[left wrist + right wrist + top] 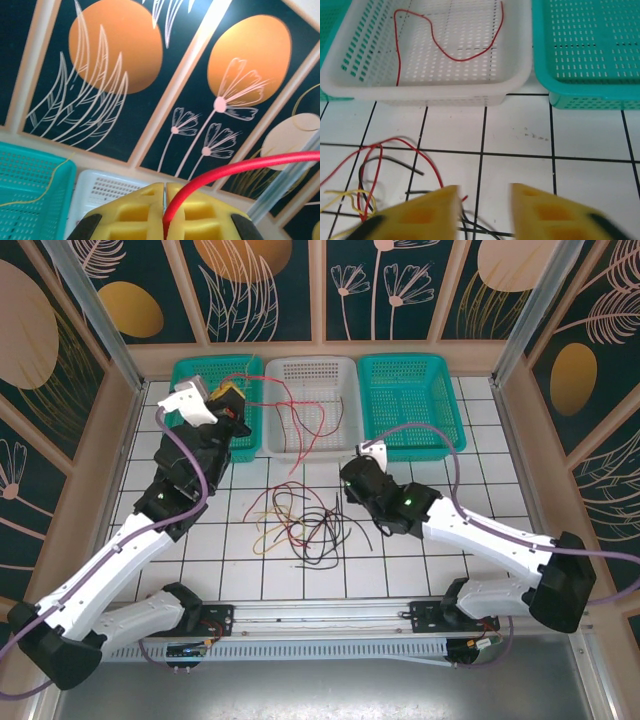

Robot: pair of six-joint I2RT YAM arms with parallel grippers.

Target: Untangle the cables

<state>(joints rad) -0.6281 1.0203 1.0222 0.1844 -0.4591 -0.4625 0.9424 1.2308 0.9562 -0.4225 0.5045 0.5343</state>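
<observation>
Cables of three colours are in play here. One thin red cable (225,170) is pinched between the yellow ribbed fingers (125,215) of the left gripper (164,192), which are pressed together on it with no gap showing. From that grip the red cable arcs out to the right and hangs in the air over the white perforated plastic basket (310,368), where another red cable lies in loose curves on the floor.

The right gripper (485,200) has its two yellow fingers (430,212) standing apart, with bare tile between them and nothing held. It hangs low at the right edge of the loose heap of cables (300,525).

That heap lies in the middle of the white tiled table (480,510), well short of the baskets. Its red, yellow and black strands cross each other too much for me to count.

There are three baskets in a row at the far edge. The white one sits between two teal perforated plastic baskets, one on the left (185,370) and one on the right (410,365). A thin yellow strand (40,197) trails across the left teal basket.

The left arm's wrist hangs over that left teal basket and covers much of it. Two thick lilac arm cables (185,455) loop along the arms.
</observation>
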